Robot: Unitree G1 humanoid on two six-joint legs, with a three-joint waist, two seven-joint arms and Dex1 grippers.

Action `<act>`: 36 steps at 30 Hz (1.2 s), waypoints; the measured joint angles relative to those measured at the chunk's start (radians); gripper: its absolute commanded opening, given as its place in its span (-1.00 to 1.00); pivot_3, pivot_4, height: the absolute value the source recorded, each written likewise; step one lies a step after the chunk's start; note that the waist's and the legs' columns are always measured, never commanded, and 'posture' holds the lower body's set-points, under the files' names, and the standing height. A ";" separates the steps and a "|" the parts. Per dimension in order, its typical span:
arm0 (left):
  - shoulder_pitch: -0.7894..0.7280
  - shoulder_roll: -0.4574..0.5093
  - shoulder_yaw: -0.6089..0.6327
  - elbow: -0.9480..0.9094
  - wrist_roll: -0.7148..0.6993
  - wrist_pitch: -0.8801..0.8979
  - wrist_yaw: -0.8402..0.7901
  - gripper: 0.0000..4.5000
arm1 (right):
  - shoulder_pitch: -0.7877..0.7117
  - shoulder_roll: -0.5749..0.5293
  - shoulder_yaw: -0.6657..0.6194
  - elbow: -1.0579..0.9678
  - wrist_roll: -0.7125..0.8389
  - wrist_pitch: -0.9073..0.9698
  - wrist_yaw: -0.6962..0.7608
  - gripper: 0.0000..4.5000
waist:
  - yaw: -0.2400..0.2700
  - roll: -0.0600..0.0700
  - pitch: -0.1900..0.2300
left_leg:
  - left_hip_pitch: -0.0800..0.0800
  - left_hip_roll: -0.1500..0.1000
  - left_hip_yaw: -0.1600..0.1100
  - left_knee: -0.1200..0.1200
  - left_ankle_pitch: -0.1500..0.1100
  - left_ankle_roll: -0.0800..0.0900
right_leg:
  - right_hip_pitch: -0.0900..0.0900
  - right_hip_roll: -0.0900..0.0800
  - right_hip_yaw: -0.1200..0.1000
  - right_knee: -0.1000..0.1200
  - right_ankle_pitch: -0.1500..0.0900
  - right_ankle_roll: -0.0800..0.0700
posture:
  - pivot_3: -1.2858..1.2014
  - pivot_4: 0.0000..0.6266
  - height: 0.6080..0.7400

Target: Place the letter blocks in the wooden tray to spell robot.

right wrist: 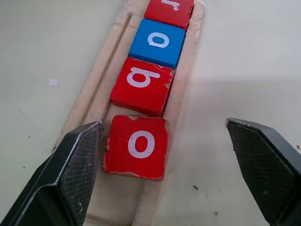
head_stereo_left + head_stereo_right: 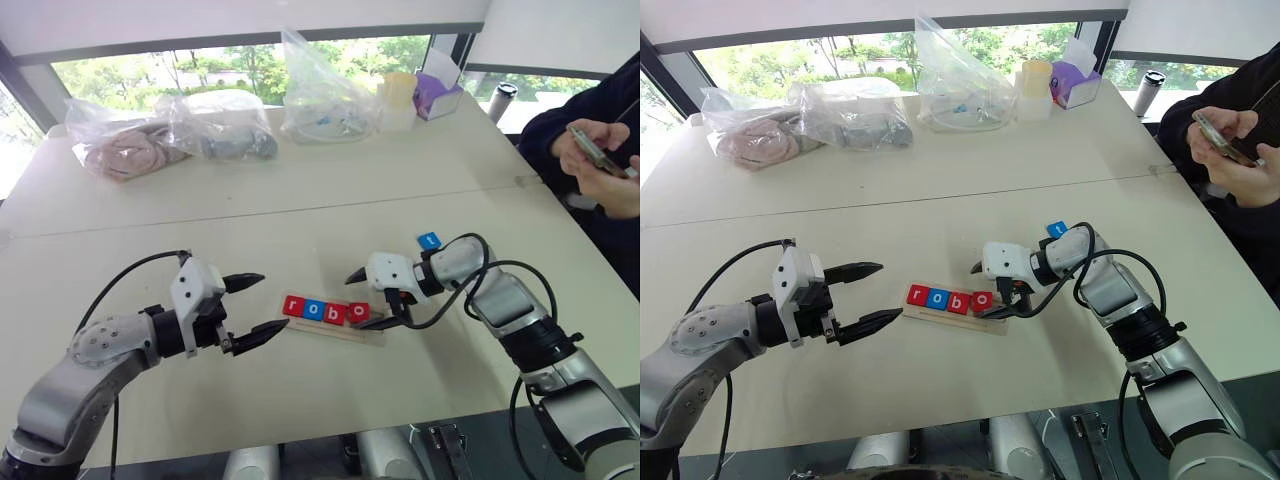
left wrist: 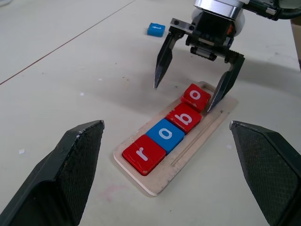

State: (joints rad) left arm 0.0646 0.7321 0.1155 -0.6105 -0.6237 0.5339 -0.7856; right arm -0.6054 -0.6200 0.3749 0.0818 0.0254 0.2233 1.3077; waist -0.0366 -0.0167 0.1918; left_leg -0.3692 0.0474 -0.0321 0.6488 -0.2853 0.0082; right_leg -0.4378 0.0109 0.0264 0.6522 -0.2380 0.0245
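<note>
In the left eye view we see a pale counter (image 2: 300, 200) with the wooden tray (image 2: 345, 329) lying near its front edge, between the two robot arms. Four letter blocks sit in the tray in a row: a red r block (image 2: 293, 306), a blue o block (image 2: 314, 310), a red b block (image 2: 336, 313) and a red o block (image 2: 358, 312). The blue t block (image 2: 428, 241) lies on the counter behind the right arm, well apart from the tray. The right gripper (image 2: 367, 297) hangs over the tray's right end with its fingers spread wide, holding nothing. The left gripper (image 2: 262, 304) hovers just left of the tray, its fingers also wide apart and empty. Clear plastic bags (image 2: 320, 95) of items rest at the counter's far side, and a person's hands (image 2: 600, 165) hold a phone at the right edge. In the left wrist view we look along the tray, with the right gripper's fingers standing either side of the red o block, not touching it. In the right wrist view we see that red o block sitting slightly askew at the open end of the slot, with the red b block just beside it.
</note>
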 measured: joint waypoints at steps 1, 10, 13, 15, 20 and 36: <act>0.000 0.000 0.000 0.000 0.000 0.000 0.000 1.00 | -0.008 0.003 -0.004 0.000 0.001 0.002 -0.007 0.97 | -0.001 0.000 0.000 | 0.000 0.000 0.000 0.000 0.000 0.000 | 0.000 0.000 0.000 0.000 0.000 0.000 | 0.03 -0.52 1.00; 0.000 -0.004 0.000 0.000 0.000 0.000 0.002 1.00 | -0.030 -0.040 -0.070 -0.015 0.042 0.055 -0.009 0.97 | 0.002 0.000 0.000 | 0.000 0.000 0.000 0.000 0.000 0.000 | 0.000 0.000 0.000 0.000 0.000 0.000 | 0.03 -0.52 1.00; 0.001 -0.004 0.000 0.000 0.000 0.000 0.002 1.00 | -0.018 -0.069 -0.099 -0.044 0.058 0.063 -0.017 0.97 | 0.002 0.000 0.000 | 0.000 0.000 0.000 0.000 0.000 0.000 | 0.000 0.000 0.000 0.000 0.000 0.000 | 0.03 -0.52 1.00; 0.002 -0.005 0.000 0.000 0.000 0.000 0.002 1.00 | -0.009 -0.068 -0.116 -0.045 0.055 0.061 -0.060 0.97 | 0.000 0.000 0.000 | 0.000 0.000 0.000 0.000 0.000 0.000 | 0.000 0.000 0.000 0.000 0.000 0.000 | 0.03 -0.52 1.00; 0.002 -0.008 -0.001 -0.001 0.000 0.000 0.002 1.00 | 0.003 -0.066 -0.118 -0.008 0.018 0.012 -0.137 0.97 | -0.002 0.000 0.000 | 0.000 0.000 0.000 0.000 0.000 0.000 | 0.000 0.000 0.000 0.000 0.000 0.000 | 0.03 -0.52 1.00; 0.007 -0.007 -0.001 -0.019 -0.018 0.008 0.001 1.00 | 0.061 -0.040 -0.100 -0.041 0.015 -0.016 -0.154 0.97 | -0.002 0.000 0.000 | 0.000 0.000 0.000 0.000 0.000 0.000 | 0.000 0.000 0.001 0.000 0.000 0.000 | 0.03 -0.52 1.00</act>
State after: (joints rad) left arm 0.0715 0.7252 0.1148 -0.6299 -0.6422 0.5420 -0.7848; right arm -0.5444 -0.6603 0.2744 0.0410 0.0403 0.2077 1.1536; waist -0.0382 -0.0167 0.1918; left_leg -0.3694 0.0474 -0.0322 0.6487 -0.2853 0.0082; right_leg -0.4379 0.0106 0.0269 0.6523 -0.2381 0.0246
